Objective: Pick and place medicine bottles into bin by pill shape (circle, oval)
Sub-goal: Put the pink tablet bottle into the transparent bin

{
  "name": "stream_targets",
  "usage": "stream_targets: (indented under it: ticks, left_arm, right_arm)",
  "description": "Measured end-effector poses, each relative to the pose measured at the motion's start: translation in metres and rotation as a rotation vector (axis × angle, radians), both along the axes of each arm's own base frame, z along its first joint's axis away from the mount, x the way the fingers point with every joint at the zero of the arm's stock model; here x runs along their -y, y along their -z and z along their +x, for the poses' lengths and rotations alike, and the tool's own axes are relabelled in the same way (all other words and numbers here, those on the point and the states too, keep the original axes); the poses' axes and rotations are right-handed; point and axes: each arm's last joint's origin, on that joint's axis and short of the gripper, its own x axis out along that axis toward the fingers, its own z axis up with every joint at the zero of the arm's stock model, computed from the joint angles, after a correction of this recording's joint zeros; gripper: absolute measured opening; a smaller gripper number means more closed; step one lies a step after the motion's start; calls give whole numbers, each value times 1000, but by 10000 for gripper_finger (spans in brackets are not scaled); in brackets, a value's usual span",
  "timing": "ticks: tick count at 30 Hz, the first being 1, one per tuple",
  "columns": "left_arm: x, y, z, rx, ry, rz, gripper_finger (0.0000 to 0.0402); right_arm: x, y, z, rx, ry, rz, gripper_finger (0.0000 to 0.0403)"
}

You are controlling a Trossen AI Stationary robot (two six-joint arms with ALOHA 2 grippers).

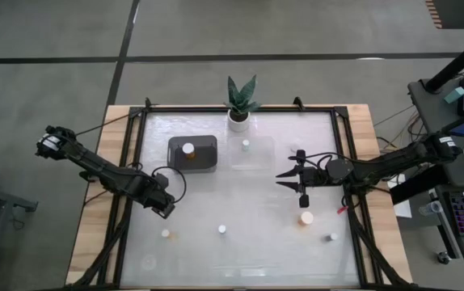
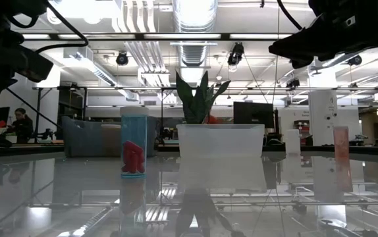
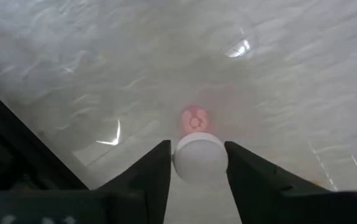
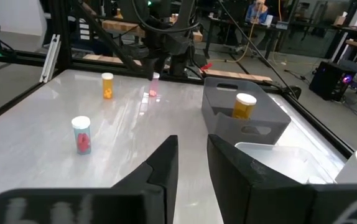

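- High view: a white table (image 1: 240, 242) framed in wood. The left gripper (image 1: 166, 205) sits near the table's left edge. The right gripper (image 1: 291, 179) hovers right of centre, its jaws slightly apart on nothing. A dark bin (image 1: 192, 153) holds an amber bottle (image 1: 188, 149); a clear bin (image 1: 252, 152) beside it holds a white-capped bottle (image 1: 246, 145). A potted plant (image 1: 240, 103) stands at the far edge. Loose medicine bottles (image 1: 306, 217) dot the near half.
- Low view: a clear bottle with red pills (image 2: 134, 150) stands left of the clear bin (image 2: 220, 141), the plant (image 2: 201, 97) behind it. A pink bottle (image 2: 341, 142) stands at right.
- Left wrist view: the left gripper (image 3: 198, 167) has its two fingers (image 3: 155, 171) on either side of a pink bottle's white cap (image 3: 200, 159), close against it; whether they grip it cannot be told.
- Right wrist view: the right gripper (image 4: 191, 162) shows its fingers slightly apart, empty. Ahead stand the red-pill bottle (image 4: 81, 134), an amber bottle (image 4: 107, 85), a pink bottle (image 4: 154, 84) under the left arm (image 4: 166, 31), and the dark bin (image 4: 244, 121).
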Motion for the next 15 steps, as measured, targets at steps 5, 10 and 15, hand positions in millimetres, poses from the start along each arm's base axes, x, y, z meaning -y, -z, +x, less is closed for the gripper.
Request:
stream_targets:
  ticks: [5, 10, 15]
  left_arm:
    - [0, 0, 0, 0, 0, 0, 104]
    - [0, -1, 1, 5, 0, -2, 98]
    - [2, -9, 5, 33, 0, -14, 96]
  right_arm:
    - [0, 0, 0, 0, 0, 0, 73]
    - [0, 0, 0, 0, 1, 0, 75]
    - [0, 0, 0, -1, 0, -2, 71]
